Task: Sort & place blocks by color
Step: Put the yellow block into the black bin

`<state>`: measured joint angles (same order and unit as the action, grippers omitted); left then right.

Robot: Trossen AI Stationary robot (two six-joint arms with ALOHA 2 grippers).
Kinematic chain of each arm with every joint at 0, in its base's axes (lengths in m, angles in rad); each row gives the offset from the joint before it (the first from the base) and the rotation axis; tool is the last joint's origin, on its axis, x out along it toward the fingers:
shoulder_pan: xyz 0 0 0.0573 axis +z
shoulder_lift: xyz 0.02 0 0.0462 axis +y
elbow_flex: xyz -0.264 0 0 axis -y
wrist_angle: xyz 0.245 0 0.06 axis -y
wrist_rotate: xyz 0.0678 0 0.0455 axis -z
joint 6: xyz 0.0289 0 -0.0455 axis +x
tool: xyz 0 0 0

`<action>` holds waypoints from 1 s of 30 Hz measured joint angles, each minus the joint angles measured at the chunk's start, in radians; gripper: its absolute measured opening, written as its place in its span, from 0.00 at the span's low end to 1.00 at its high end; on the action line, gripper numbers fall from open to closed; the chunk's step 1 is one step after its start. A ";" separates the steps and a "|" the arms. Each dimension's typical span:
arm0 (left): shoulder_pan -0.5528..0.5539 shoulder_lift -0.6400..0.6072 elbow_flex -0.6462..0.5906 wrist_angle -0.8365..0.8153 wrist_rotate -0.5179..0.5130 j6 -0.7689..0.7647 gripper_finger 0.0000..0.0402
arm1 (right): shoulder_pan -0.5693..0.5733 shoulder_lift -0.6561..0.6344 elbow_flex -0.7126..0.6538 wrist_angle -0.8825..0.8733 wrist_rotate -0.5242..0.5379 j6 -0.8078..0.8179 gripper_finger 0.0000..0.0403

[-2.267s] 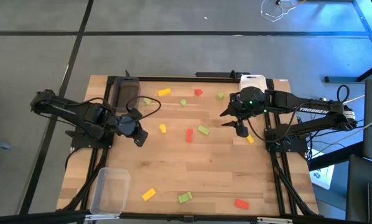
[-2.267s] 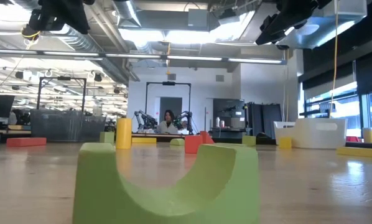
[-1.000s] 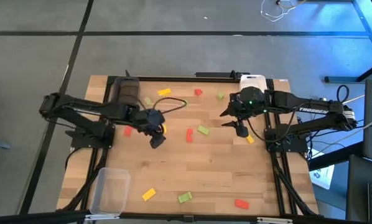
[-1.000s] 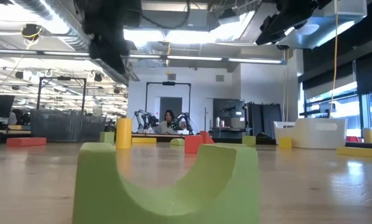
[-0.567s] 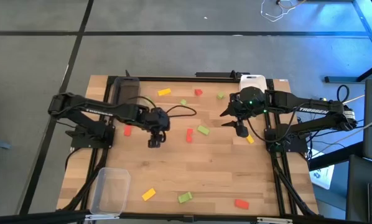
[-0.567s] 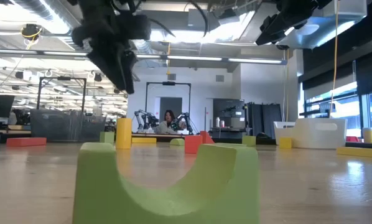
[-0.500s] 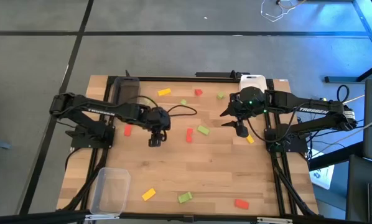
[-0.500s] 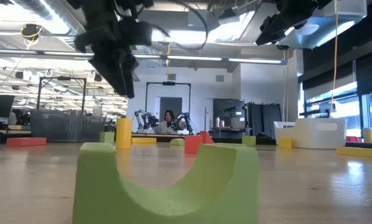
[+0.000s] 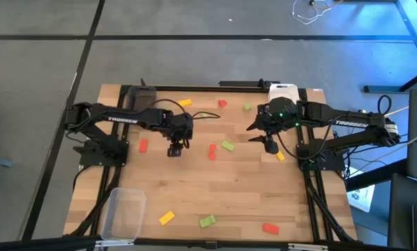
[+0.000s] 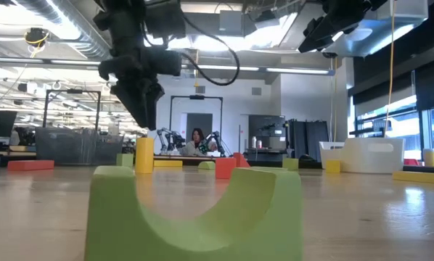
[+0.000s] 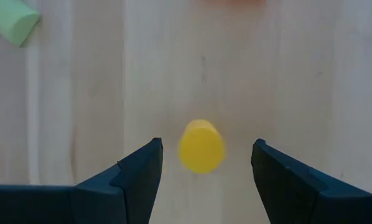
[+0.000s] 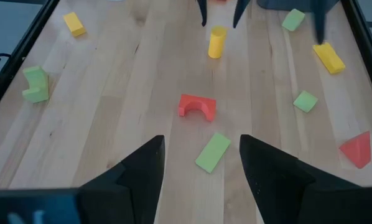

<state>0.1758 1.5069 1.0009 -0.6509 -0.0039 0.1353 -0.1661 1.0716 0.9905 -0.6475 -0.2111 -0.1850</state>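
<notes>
Your left end effector [image 11: 201, 163] hangs released, straddling the upright yellow block [image 11: 201, 146] on the bench [image 9: 229, 188]; drop lower, then pinch. Right end effector [image 12: 201, 163] waits released.

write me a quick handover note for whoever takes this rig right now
Left gripper: open, empty, above the upright yellow cylinder, fingers either side, not touching it.
Right gripper: open, empty, waiting at the table's right side.
Blocks: all loose on the wooden table, e.g. red arch, green bar.
Trays: dark tray, white tray and clear tray hold no blocks that I can see.
Done: nothing sorted.
Left: everything.
</notes>
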 joint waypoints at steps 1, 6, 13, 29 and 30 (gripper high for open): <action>0.006 0.007 0.001 0.003 0.007 0.000 0.58 | 0.000 0.000 0.000 0.000 0.000 0.000 0.52; 0.035 0.026 0.001 -0.003 0.024 0.010 0.58 | 0.000 0.000 0.000 0.000 0.000 0.000 0.52; 0.047 0.081 0.000 0.001 0.085 0.009 0.58 | 0.000 -0.001 0.000 0.000 0.000 0.000 0.52; 0.040 0.174 0.000 0.034 0.049 -0.002 0.57 | 0.000 -0.001 0.000 0.000 0.000 0.000 0.52; 0.036 0.173 0.000 0.037 0.033 0.002 0.57 | 0.000 -0.001 0.000 0.000 0.000 0.000 0.52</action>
<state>0.2118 1.6797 1.0004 -0.6139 0.0291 0.1370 -0.1661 1.0710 0.9905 -0.6474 -0.2111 -0.1852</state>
